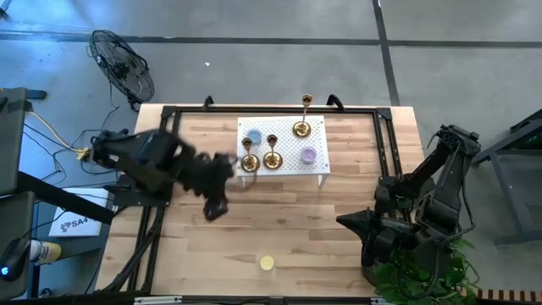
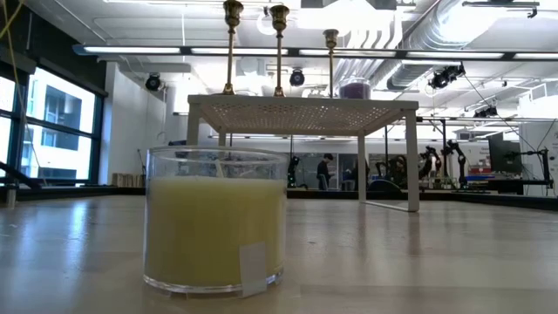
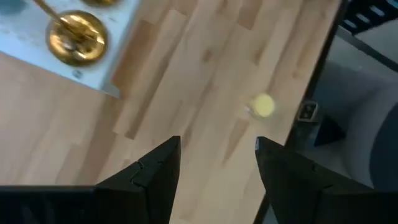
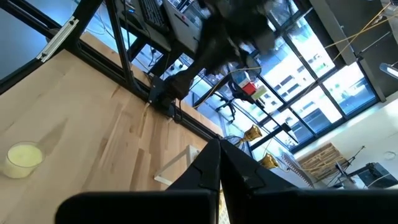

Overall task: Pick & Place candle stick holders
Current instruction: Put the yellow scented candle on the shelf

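Observation:
Three gold candle stick holders (image 1: 250, 161) (image 1: 272, 158) (image 1: 302, 127) stand upright by their round bases on a small white perforated stand (image 1: 288, 169) at the table's far middle. Their slim stems also show in the low view (image 2: 232, 44) (image 2: 279, 44) (image 2: 330, 52). My left gripper (image 1: 213, 209) is open and empty over bare wood, left of and nearer than the stand. Its wrist view (image 3: 217, 162) shows one holder's base (image 3: 78, 38) on the stand's corner. My right gripper (image 1: 351, 222) is shut and empty at the table's right side.
A yellow candle in a glass jar (image 1: 267, 263) stands near the table's near edge, and it stands large in the low view (image 2: 215, 227). A purple candle (image 1: 308, 155) and a blue one (image 1: 252, 135) also sit on the stand. A black frame (image 1: 385, 144) borders the table.

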{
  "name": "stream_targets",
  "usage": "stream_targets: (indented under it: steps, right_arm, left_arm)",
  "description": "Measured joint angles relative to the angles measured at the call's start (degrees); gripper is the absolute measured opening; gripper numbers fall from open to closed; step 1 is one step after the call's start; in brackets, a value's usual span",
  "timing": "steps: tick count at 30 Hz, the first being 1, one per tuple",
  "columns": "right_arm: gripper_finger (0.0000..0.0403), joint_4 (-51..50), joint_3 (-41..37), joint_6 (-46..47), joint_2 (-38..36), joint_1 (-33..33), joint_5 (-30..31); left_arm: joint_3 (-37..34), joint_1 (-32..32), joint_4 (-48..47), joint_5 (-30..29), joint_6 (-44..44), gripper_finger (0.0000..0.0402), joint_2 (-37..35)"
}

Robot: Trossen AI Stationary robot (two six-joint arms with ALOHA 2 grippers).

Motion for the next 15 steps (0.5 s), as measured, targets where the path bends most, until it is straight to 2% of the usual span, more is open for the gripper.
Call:
stream_targets:
  steps: [8,15]
  right_arm:
    - [0.0,0.02,0.01,0.2,0.0,-0.01,-2.03]
    - [0.0,0.04,0.0,1.59,0.0,-0.02,-3.18]
  left_arm:
    - [-0.07,-15.62,-0.02,-15.45,-10.97,0.0204,4.28]
    - [-0.11,-21.78,0.78,-26.41,-13.86,0.0204,11.58]
